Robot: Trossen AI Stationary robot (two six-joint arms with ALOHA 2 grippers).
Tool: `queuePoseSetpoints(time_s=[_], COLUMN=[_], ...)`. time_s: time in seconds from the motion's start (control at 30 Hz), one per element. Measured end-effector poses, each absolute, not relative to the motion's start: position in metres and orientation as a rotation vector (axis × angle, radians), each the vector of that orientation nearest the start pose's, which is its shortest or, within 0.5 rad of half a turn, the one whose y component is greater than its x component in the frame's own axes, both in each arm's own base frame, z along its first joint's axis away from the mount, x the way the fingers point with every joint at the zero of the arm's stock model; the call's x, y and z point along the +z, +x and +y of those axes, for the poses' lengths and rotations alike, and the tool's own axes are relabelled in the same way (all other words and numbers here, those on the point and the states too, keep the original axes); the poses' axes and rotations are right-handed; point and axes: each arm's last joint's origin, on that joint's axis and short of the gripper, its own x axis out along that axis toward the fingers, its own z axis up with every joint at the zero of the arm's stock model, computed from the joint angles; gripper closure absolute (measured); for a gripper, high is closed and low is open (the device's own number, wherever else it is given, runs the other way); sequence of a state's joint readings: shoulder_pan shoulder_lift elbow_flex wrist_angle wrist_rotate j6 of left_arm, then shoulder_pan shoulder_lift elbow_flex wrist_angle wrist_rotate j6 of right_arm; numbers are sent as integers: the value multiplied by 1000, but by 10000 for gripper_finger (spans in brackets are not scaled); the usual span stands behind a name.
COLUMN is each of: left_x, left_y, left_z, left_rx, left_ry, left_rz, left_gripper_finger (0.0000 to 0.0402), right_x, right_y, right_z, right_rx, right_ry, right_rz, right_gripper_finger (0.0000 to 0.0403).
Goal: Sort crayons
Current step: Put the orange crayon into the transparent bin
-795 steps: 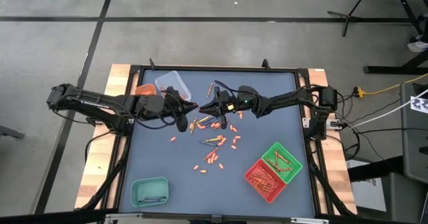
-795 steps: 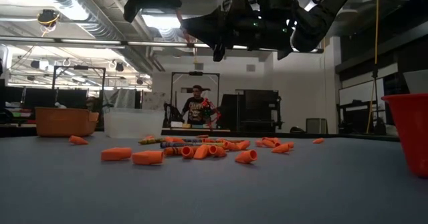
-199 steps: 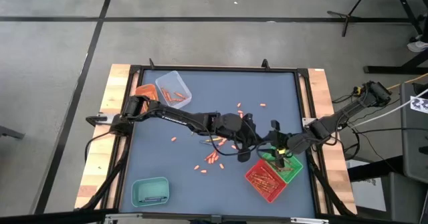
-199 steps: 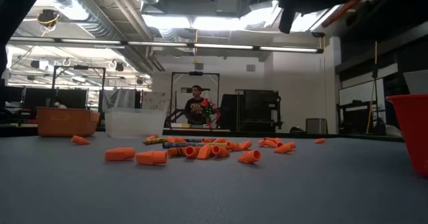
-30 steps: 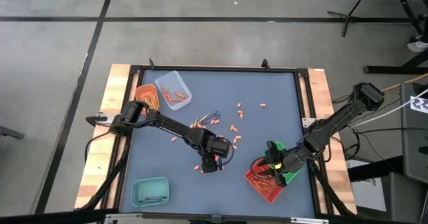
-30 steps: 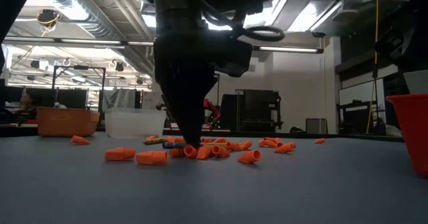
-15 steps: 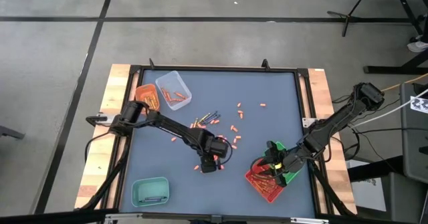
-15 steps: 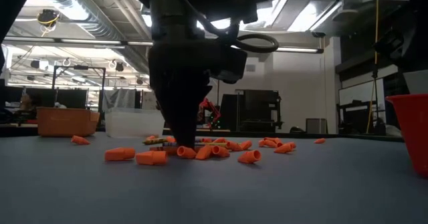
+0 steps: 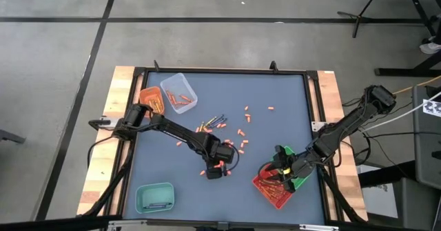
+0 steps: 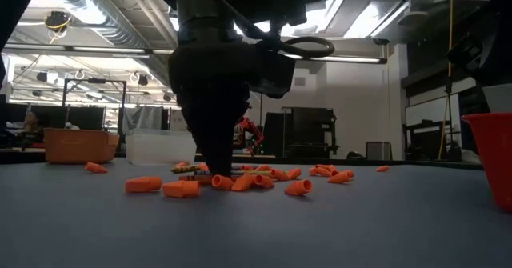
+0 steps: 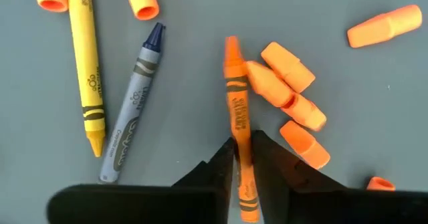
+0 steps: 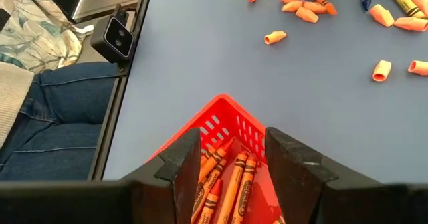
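- Left gripper (image 11: 242,158) is down on the worktop (image 9: 275,121) mid-mat, fingers pinched onto an orange crayon (image 11: 238,117) that lies flat, tip pointing away from the wrist. Looks like it's grabbing the back half so the stick comes up along the fingers
- right next to that crayon: a few orange stubs (image 11: 284,93) touching its side, plus a blue crayon (image 11: 134,130) and a yellow crayon (image 11: 85,63) a bit apart, still loose
- Right gripper (image 12: 233,158) hangs over the red tray (image 12: 224,120) with fingers spread and nothing between them. That tray already has orange crayons in it, so my guess is that's where oranges go
- green tray (image 9: 298,174) sits against the red one, teal tray (image 9: 154,198) near the front left corner, clear tray (image 9: 178,93) and orange tray (image 9: 149,97) at the back left
- more crayons (image 9: 215,124) scattered mid-mat, so plenty left to sort
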State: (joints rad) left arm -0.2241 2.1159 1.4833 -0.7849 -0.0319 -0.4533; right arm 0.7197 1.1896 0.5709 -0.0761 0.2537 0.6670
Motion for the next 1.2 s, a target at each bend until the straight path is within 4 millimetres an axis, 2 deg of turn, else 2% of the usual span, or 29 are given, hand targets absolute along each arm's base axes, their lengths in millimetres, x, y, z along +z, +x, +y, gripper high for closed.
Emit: queuePoseSetpoints(time_s=[0.2, 0.43, 0.57, 0.7, 0.9, 1.2], left_x=[137, 139, 148, 168, 197, 234], left_y=[395, 396, 394, 392, 384, 361], left_z=[-87, -79, -72, -60, -35, 28], left_rx=[156, 149, 161, 179, 199, 358], left_ry=[-180, -177, -149, -168, -148, -116], left_rz=[1413, 1415, 1403, 1353, 1316, 1318], left_gripper_finger=[394, 397, 399, 398, 398, 397], right_x=[194, 194, 194, 194, 194, 195], right_y=[178, 178, 178, 178, 178, 179], right_z=[145, 145, 145, 145, 146, 145], right_rx=[199, 216, 216, 216, 217, 187], right_ry=[299, 252, 253, 254, 254, 244], right_rz=[719, 711, 709, 708, 707, 691], right_gripper_finger=[237, 237, 237, 237, 237, 237])
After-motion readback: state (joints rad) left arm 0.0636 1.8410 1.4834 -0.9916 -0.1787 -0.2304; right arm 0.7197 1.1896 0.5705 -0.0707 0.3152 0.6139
